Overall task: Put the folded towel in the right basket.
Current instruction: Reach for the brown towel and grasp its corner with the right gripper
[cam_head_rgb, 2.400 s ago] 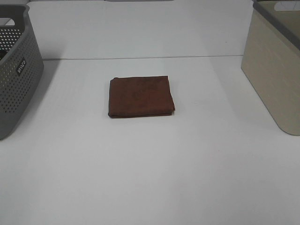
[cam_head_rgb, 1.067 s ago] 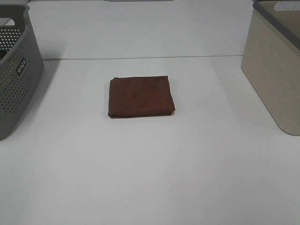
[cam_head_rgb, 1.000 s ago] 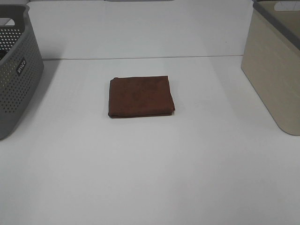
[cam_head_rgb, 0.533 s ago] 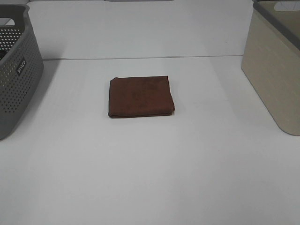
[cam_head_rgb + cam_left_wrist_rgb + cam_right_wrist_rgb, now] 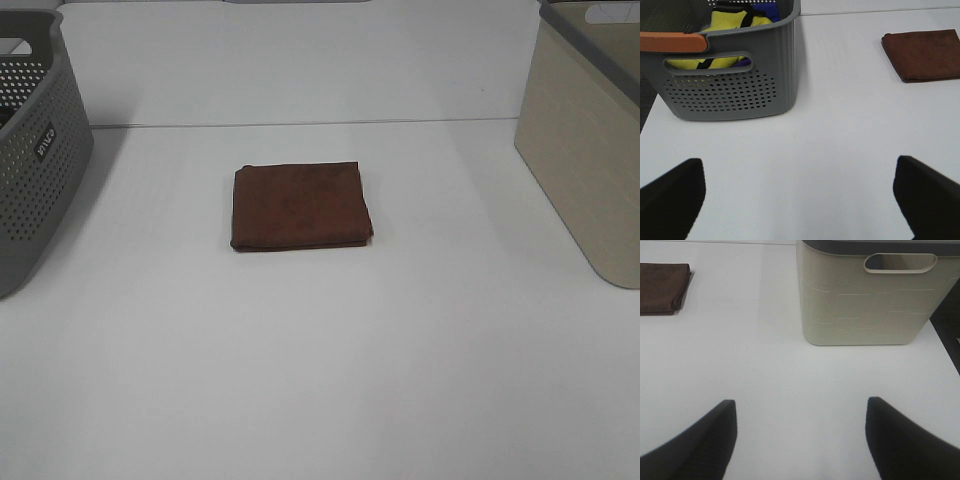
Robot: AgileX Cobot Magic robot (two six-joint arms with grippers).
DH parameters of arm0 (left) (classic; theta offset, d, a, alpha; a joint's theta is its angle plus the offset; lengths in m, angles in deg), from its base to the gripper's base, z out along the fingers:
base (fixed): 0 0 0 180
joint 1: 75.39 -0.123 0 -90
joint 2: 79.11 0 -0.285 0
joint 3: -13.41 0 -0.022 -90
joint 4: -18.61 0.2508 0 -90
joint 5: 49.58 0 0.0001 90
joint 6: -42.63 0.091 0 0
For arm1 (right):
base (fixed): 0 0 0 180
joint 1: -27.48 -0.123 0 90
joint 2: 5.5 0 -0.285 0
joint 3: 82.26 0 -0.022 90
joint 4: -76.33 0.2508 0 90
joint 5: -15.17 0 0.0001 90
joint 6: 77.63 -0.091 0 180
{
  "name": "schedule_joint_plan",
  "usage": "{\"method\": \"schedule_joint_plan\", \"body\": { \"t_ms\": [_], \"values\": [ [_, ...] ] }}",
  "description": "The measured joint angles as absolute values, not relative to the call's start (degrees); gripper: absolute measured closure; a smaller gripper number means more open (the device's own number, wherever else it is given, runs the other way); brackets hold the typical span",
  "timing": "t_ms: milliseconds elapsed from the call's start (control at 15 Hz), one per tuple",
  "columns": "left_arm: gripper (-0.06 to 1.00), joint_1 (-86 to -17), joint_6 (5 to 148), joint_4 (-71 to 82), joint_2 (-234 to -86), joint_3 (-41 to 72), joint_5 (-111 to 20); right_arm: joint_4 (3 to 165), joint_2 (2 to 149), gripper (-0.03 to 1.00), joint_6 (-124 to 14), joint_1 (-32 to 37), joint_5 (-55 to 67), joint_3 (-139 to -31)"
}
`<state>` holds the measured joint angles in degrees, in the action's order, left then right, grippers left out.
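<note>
1. Towel first: your folded towel (image 5: pixel 302 206) lies flat on the white table (image 5: pixel 320 380), roughly midway between the two baskets, touching neither and well apart from both
2. It is close to square, a little longer across the table than front to back, with its stacked edges showing along the side nearest the arms
3. Your left gripper (image 5: pixel 797 161) has its jaws spread wide with nothing between them; the towel lies ahead of it and off toward the right arm's side, well apart
4. Your right gripper (image 5: pixel 800 401) is likewise wide open and empty; the towel lies ahead of it toward the left arm's side, while the right basket (image 5: pixel 870 305) stands almost straight ahead and near
5. Neither gripper shows in the exterior high view, so both sit back from the towel. It rests a touch left of the middle, so neither arm looks clearly nearer. I judge the right arm the better pick, since the carry to the basket then needs no crossing
6. Containers: the right basket is beige with solid walls and a grey rim, and its inside is hidden in every view, so you cannot tell what it holds. The left basket (image 5: pixel 730 85), grey and perforated, holds a yellow cloth (image 5: pixel 732 22) and something blue beside it
7. No grasp is made yet; the whole pick and carry remains
</note>
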<state>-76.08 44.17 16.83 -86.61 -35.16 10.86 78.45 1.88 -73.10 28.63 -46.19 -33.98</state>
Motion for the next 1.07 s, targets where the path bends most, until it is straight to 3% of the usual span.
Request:
{"method": "schedule_joint_plan", "body": {
  "t_ms": [1067],
  "values": [
    [-0.02, -76.1, 44.2, 16.8, -86.6, -35.2, 10.9, 78.4, 1.9, 0.28, -73.1, 28.6, -46.2, -34.0]
  ]
}}
